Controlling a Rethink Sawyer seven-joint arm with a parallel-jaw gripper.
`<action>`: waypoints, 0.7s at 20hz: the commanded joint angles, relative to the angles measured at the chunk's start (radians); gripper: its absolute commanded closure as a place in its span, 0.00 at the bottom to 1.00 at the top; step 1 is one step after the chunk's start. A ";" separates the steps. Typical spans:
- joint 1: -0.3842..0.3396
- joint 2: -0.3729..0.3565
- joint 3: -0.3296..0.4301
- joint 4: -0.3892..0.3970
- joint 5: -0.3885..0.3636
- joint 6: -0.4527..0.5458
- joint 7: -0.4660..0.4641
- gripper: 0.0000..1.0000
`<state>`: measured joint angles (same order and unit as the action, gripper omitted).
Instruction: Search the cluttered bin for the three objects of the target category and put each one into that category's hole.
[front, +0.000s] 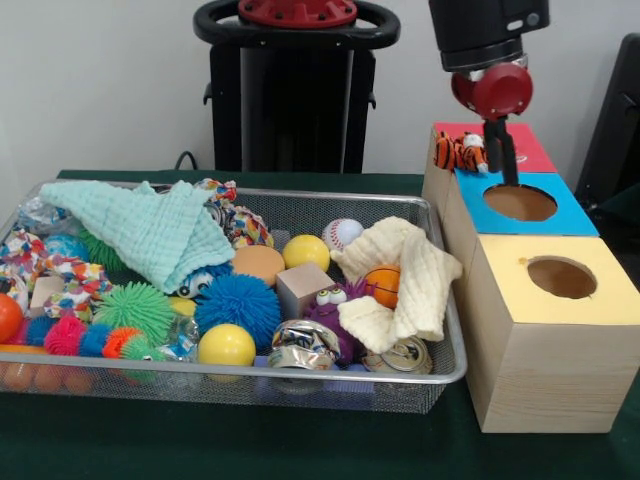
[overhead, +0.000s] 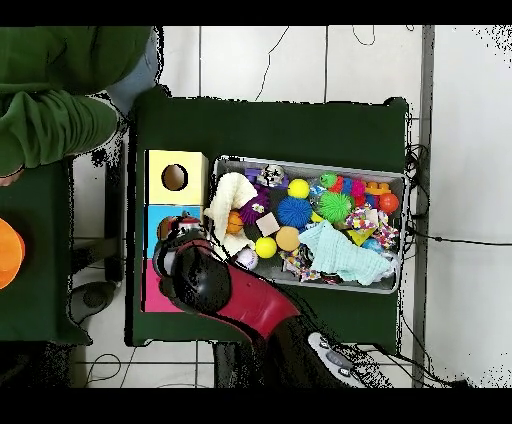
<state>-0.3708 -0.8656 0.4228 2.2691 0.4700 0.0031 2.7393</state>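
The wire mesh bin (front: 445, 372) is full of clutter; it also shows in the overhead view (overhead: 310, 165). An orange black-striped toy tiger (front: 458, 152) lies on the red-topped box (front: 528, 148), at its near left edge. My gripper (front: 502, 178) hangs just right of the tiger, over the seam between the red and blue tops. I cannot tell whether it touches the tiger. The red hole is hidden in both views. In the overhead view my arm (overhead: 215, 285) covers the red box (overhead: 152, 290). A big-eyed toy (front: 196, 283) peeks from under a mint cloth (front: 150, 230). No duck is clear.
The blue-topped box (front: 570, 215) and yellow-topped box (front: 610, 300) stand in front of the red one. The bin holds yellow balls (front: 226, 345), spiky balls, crushed cans (front: 303, 345), a wooden cube, a purple big-eyed toy (front: 328, 305) and a cream cloth (front: 405, 280). A person's green sleeve (overhead: 60, 110) shows at top left.
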 joint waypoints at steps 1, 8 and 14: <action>0.069 0.061 -0.308 0.002 -0.086 0.187 -0.068 0.00; 0.081 0.104 -0.386 0.012 -0.195 0.221 -0.029 0.00; 0.143 0.154 -0.333 0.063 -0.157 0.155 0.122 0.00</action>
<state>-0.2810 -0.7838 0.1036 2.2851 0.3035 0.1429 2.7393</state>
